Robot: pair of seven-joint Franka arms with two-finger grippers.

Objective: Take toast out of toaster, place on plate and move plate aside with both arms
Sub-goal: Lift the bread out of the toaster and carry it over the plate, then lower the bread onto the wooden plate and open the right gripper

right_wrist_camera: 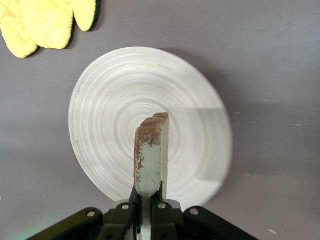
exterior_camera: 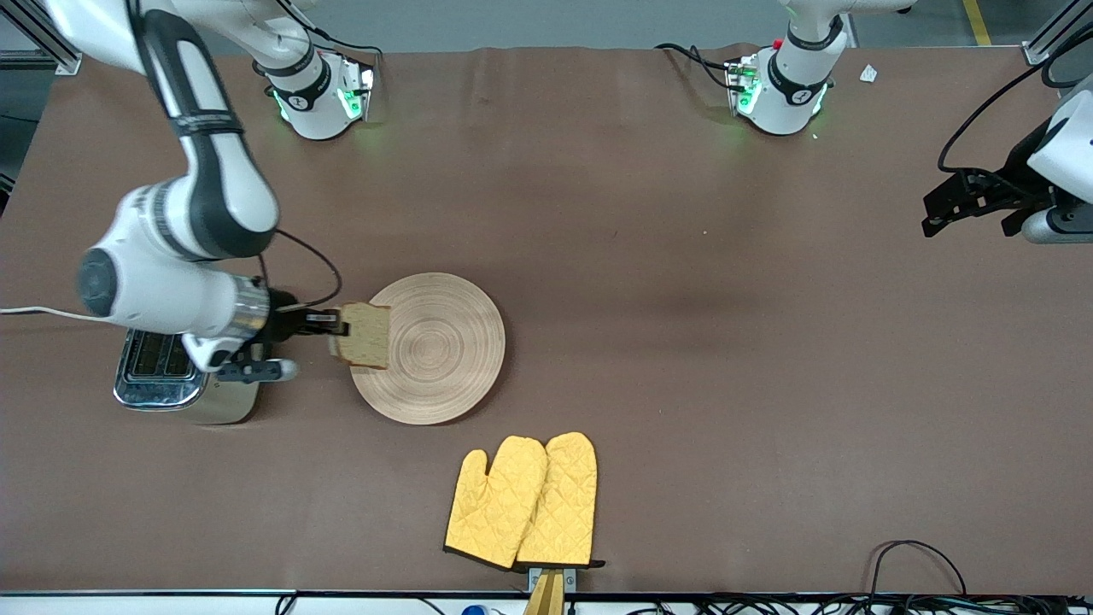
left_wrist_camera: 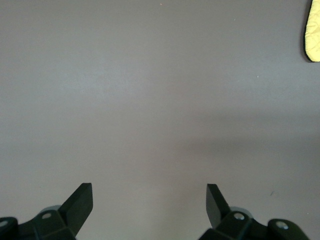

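Note:
My right gripper is shut on the toast, a speckled brown slice held on edge in the air over the rim of the plate at the right arm's end. In the right wrist view the toast stands edge-on between the fingers above the round light-wood plate. My left gripper is open and empty, up over bare table at the left arm's end; its wrist view shows the gripper over plain brown surface.
A silver toaster stands under the right arm's wrist, beside the plate. A pair of yellow quilted oven mitts lies nearer to the front camera than the plate, also in the right wrist view. Cables run along the table's front edge.

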